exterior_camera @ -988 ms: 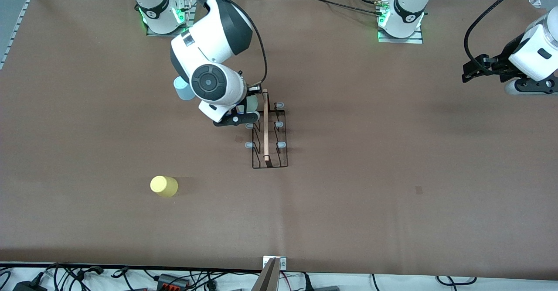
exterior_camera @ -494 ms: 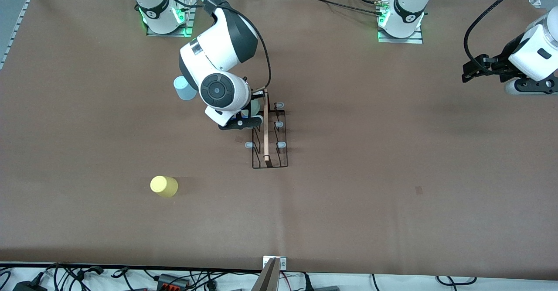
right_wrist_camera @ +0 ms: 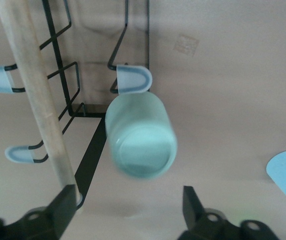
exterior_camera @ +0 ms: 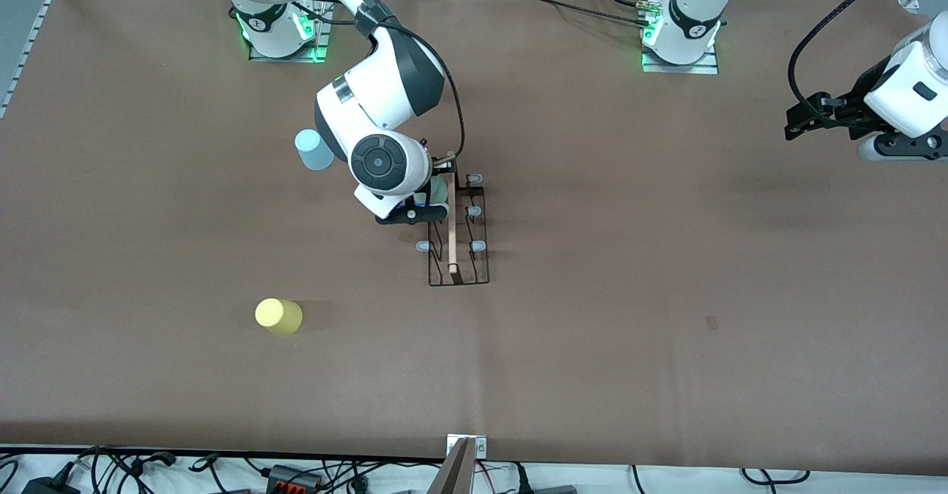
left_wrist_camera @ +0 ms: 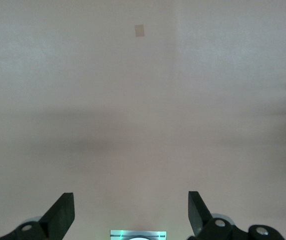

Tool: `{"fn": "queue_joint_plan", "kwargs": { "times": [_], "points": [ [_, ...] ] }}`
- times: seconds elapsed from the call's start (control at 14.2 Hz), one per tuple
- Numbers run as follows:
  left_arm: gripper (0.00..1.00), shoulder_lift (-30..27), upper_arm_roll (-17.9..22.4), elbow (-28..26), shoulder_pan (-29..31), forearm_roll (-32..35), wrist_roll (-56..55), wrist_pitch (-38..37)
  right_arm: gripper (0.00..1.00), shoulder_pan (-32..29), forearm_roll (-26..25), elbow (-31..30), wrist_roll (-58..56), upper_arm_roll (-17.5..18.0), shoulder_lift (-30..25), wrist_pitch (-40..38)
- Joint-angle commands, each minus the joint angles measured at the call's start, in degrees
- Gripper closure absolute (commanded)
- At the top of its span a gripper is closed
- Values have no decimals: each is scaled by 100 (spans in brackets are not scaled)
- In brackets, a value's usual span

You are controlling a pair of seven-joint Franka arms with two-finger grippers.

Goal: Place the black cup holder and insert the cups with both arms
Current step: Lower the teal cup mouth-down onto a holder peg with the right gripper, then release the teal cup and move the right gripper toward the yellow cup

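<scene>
Right wrist view showed the right gripper [right_wrist_camera: 125, 206] wide open, clear of the pale green cup [right_wrist_camera: 140, 136] on the black cup holder [right_wrist_camera: 88, 107]; the left gripper [left_wrist_camera: 131, 212] waited open, empty; no writing was readable.

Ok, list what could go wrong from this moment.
1. The pale green cup sits tilted on a peg of the black cup holder, and the right gripper is open, so it may slip off.
2. Lifting away, the right gripper could catch the wooden handle beside it and shift the rack.
3. The left gripper waits open over bare table.
</scene>
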Motion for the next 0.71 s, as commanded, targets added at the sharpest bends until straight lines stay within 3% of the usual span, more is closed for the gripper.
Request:
{"fn": "queue_joint_plan", "kwargs": {
  "times": [0.0,0.21,0.35,0.49,0.63],
  "points": [
    [0,10,-17,71,40,-61,154,-91,0,-56,-31,86,406,-126,-218,-69],
    [0,10,-17,71,40,-61,154,-108,0,-83,-23,173,531,-1002,-431,1],
    [0,19,-17,71,31,-61,154,-100,0,-91,-180,305,505,-1653,-257,367],
    [0,19,-17,71,40,-61,163,-91,0,-187,-443,314,461,-1963,130,1202],
    [0,10,-17,71,40,-53,163,-99,0,-459,-847,314,138,-1990,464,1931]
  ]
}}
